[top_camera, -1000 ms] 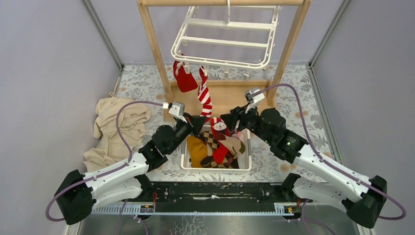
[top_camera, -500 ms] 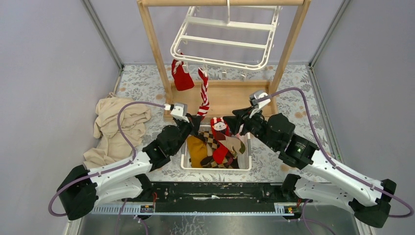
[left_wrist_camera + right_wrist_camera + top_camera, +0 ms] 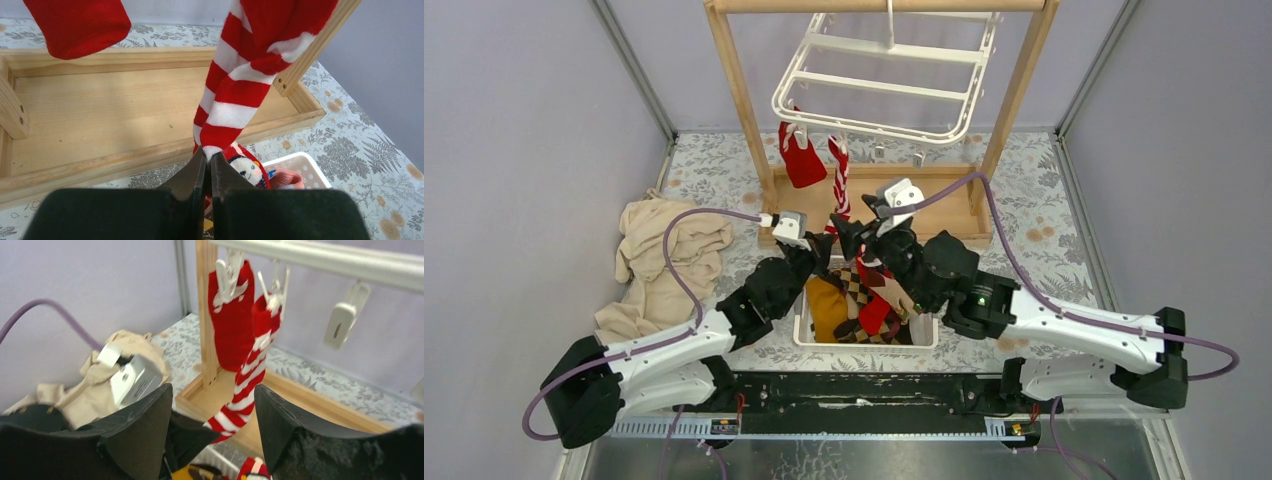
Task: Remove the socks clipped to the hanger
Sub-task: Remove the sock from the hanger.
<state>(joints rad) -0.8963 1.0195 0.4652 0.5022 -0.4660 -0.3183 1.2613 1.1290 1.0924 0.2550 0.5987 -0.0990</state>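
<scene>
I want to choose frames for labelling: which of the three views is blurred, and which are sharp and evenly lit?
Right wrist: soft throughout, likely motion blur; the plain red sock and the empty clip have smeared edges. Left wrist: sharp on the striped sock; the left gripper is a dark, featureless mass. Top external: sharp, evenly lit, no glare.

2 red socks [image 3: 802, 160] clipped on wht hanger [image 3: 894, 88].
</scene>
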